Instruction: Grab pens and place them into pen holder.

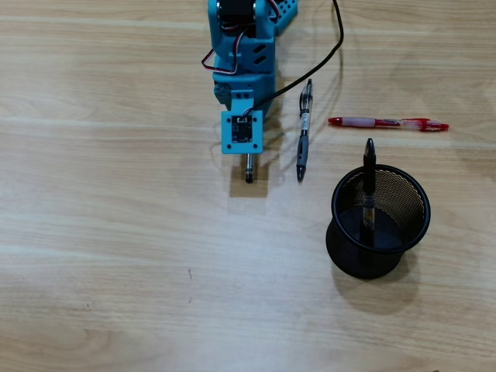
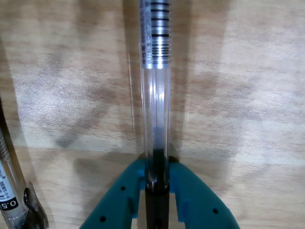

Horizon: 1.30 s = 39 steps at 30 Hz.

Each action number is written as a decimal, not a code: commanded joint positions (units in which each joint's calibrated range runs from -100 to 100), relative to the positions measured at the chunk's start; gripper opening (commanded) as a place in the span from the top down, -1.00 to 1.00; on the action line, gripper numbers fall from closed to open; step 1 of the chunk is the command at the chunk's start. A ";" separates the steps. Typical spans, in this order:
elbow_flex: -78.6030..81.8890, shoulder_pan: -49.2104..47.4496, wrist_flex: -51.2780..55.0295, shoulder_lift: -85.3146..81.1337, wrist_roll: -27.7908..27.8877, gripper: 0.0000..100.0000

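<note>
My blue gripper (image 2: 156, 164) is shut on a clear-barrelled pen (image 2: 156, 95) with a barcode label, holding it at its dark grip just above the wooden table. In the overhead view the pen's dark end (image 1: 249, 167) sticks out below the arm's wrist block (image 1: 241, 130), which hides the fingers. A black pen (image 1: 304, 133) lies on the table to the right of the arm and shows at the wrist view's lower left (image 2: 12, 191). A red pen (image 1: 387, 122) lies further right. The black mesh pen holder (image 1: 347, 256) stands at the lower right with one dark pen (image 1: 369, 182) upright in it.
The arm's black cable (image 1: 329, 58) runs from the top edge across the table to the wrist. The wooden table (image 1: 116, 256) stretches left of and below the arm.
</note>
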 commanded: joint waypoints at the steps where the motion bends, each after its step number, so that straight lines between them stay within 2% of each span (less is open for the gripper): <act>1: 0.14 0.27 0.25 0.39 0.05 0.96; 14: -6.28 3.47 2.44 -21.27 2.72 0.96; 17: -13.43 3.84 9.55 -26.20 3.40 0.96; 18: -19.41 4.48 15.56 -28.91 4.18 0.96; 21: -27.19 4.75 24.40 -31.55 4.39 0.96; 25: -32.17 4.57 28.50 -33.67 4.39 0.96; 31: -32.80 0.27 26.40 -37.49 3.87 0.96; 33: -32.17 -2.10 21.39 -39.10 3.87 0.96; 34: -31.99 -5.67 15.38 -40.12 3.87 0.96; 39: -31.44 -13.17 3.08 -40.46 2.35 0.96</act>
